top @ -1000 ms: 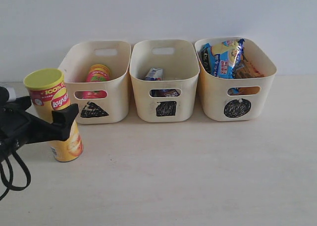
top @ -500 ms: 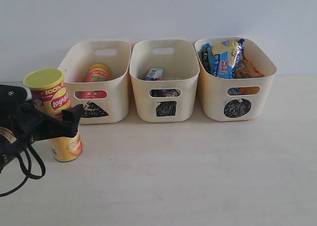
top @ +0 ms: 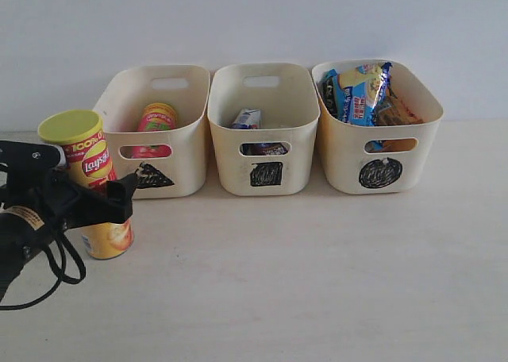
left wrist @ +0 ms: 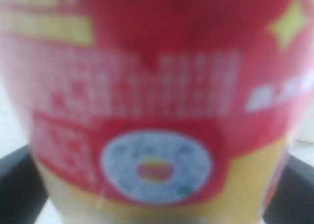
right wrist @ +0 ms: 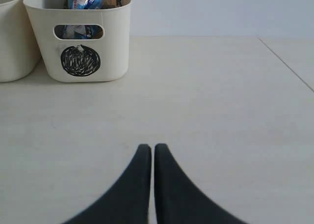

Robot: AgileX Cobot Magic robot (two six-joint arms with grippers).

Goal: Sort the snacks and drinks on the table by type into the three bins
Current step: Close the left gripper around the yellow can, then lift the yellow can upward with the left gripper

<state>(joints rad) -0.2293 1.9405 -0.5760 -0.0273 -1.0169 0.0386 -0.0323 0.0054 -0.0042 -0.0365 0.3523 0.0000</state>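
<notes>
One table (top: 317, 283), three bins: triangle bin (top: 190, 152) holds the pink tube (top: 157, 116), square bin (top: 230, 167) two cartons (top: 247, 118), circle bin (top: 341, 163) two bags (top: 361, 92). The yellow tube (top: 89, 152) stands on the table between the left gripper's (top: 95, 175) spread jaws; whether they grip it I cannot tell. Right gripper (right wrist: 151, 148) closed, empty. Left gripper has slid further round the tube than before

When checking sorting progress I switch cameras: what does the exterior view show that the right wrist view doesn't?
Exterior only: the yellow Lay's tube flanked by the left fingers, and the triangle bin holding the pink tube. Right wrist only: the right fingers, pressed together. Both: the circle bin with foil bags, and the table.
</notes>
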